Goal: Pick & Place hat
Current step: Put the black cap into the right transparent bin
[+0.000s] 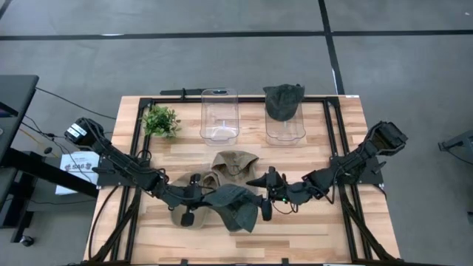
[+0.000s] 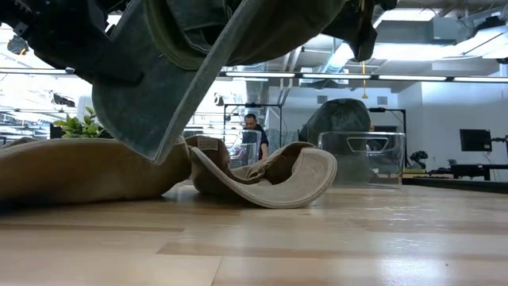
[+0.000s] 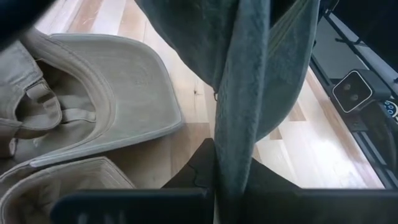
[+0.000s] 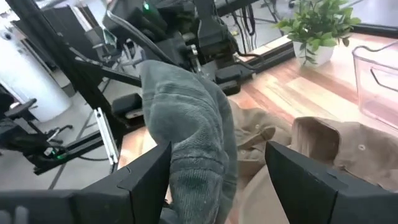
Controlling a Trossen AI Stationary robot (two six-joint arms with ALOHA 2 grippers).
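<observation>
A dark green hat (image 1: 236, 207) hangs in the air over the near middle of the table, with my left gripper (image 1: 209, 195) shut on it from its left side. In the low view its brim (image 2: 159, 103) slants down in front of a tan hat (image 2: 262, 179). My right gripper (image 4: 217, 168) is open at the green hat's right side, and the crown (image 4: 193, 124) bulges between its two fingers (image 4: 149, 174); whether they touch it I cannot tell. Two tan hats (image 1: 233, 164) (image 1: 194, 203) lie on the wood below. Another dark hat (image 1: 284, 100) sits on the right clear bin (image 1: 284, 129). My left gripper pinches an edge of the green hat's cloth (image 3: 239, 143) between its two fingers, coming at it from the table's left and slanting down. The cloth runs as a narrow upright fold out of the fingers. The hat is lifted clear of the table, brim hanging down.
An empty clear bin (image 1: 219, 114) stands at the far middle beside the right bin. A small potted plant (image 1: 160, 120) stands at the far left. Black frame rails (image 1: 331, 140) run along the table's sides. A person shows far off in the room (image 2: 252, 131).
</observation>
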